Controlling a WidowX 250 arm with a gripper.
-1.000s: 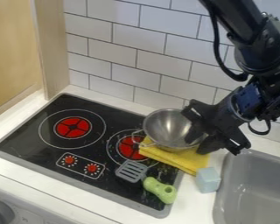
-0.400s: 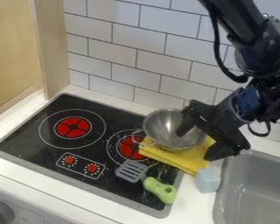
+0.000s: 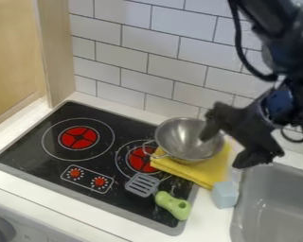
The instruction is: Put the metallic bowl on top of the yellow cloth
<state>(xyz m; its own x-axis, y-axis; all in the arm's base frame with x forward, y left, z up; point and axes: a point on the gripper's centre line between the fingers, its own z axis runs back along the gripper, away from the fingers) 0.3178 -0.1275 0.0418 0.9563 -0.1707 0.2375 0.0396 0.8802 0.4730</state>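
Observation:
My gripper (image 3: 226, 145) is at the right side of the bowl, its fingers spread apart with nothing held between them. One finger overlaps the bowl's right rim in the view; whether it touches cannot be told. The other is to the right of the cloth's edge. The metallic bowl (image 3: 181, 138) rests on the yellow cloth (image 3: 206, 173), tilted somewhat, its left part and wire handle reaching out over the stove. The cloth lies folded across the stove's right edge and the counter, partly covered by the bowl.
A spatula with a grey head (image 3: 142, 185) and green handle (image 3: 173, 205) lies on the black stove (image 3: 114, 114). A light blue block (image 3: 225, 194) stands between the cloth and the grey sink (image 3: 277, 208). A tiled wall (image 3: 147, 57) rises behind.
The gripper's fingers have parted from around the bowl's right rim, and the arm has shifted right. The bowl has stayed in place on the cloth.

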